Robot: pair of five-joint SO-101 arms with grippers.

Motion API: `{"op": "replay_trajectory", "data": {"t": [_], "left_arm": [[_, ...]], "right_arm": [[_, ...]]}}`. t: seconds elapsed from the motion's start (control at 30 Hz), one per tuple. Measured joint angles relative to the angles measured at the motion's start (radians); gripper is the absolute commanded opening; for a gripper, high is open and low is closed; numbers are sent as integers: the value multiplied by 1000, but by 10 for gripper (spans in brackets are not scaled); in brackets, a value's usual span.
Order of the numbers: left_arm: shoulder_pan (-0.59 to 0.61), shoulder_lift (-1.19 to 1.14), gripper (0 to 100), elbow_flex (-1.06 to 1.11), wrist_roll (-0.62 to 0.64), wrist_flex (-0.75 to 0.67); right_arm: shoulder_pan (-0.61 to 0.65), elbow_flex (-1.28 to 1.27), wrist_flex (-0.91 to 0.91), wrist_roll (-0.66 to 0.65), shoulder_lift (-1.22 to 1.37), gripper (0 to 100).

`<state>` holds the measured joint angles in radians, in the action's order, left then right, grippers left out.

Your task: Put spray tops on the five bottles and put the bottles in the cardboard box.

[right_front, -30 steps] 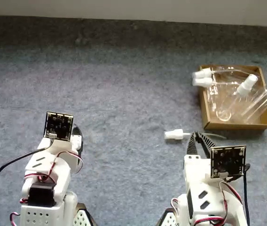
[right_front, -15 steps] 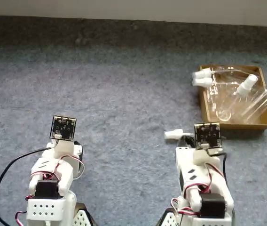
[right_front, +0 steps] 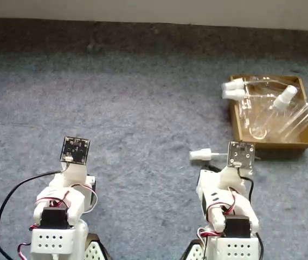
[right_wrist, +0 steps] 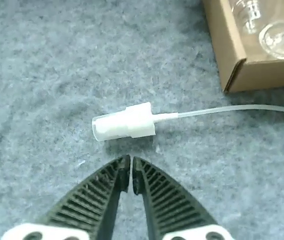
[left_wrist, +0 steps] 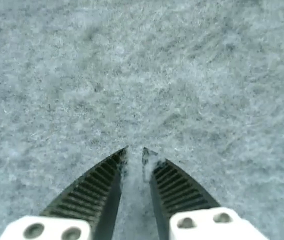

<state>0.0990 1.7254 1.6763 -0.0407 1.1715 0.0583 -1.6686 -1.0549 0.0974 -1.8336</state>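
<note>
A loose white spray top (right_wrist: 124, 125) with a long thin tube (right_wrist: 232, 109) lies on the grey carpet, just beyond my right gripper (right_wrist: 131, 162), which is shut and holds nothing. In the high view this spray top (right_front: 200, 155) lies left of the cardboard box (right_front: 273, 144). The box holds several clear bottles (right_front: 276, 111), most with white spray tops; one bottle (right_wrist: 282, 37) shows an open mouth. My left gripper (left_wrist: 133, 152) is shut over bare carpet, far from the box. Both arms are folded back near their bases.
The left arm (right_front: 62, 200) and right arm (right_front: 224, 200) sit at the near edge of the carpet. The box's corner (right_wrist: 232, 60) stands close beyond the spray top. A pale wall strip (right_front: 154, 11) borders the far side.
Both arms have drawn back toward their bases. The right arm swung from beside the spray top to its near side. The spray top and box have not moved.
</note>
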Motion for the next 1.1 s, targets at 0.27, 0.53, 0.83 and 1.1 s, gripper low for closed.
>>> {"op": "replay_trajectory", "data": {"t": [0.27,0.53,0.83,1.1], "left_arm": [[0,0,6,0,-2,49],[0,0,5,0,-2,101],[0,0,5,0,0,135],[0,0,5,0,0,135]], "right_arm": [[0,0,-184,2,0,5],[0,0,-189,2,0,5],[0,0,-189,2,0,5],[0,0,-189,2,0,5]]}}
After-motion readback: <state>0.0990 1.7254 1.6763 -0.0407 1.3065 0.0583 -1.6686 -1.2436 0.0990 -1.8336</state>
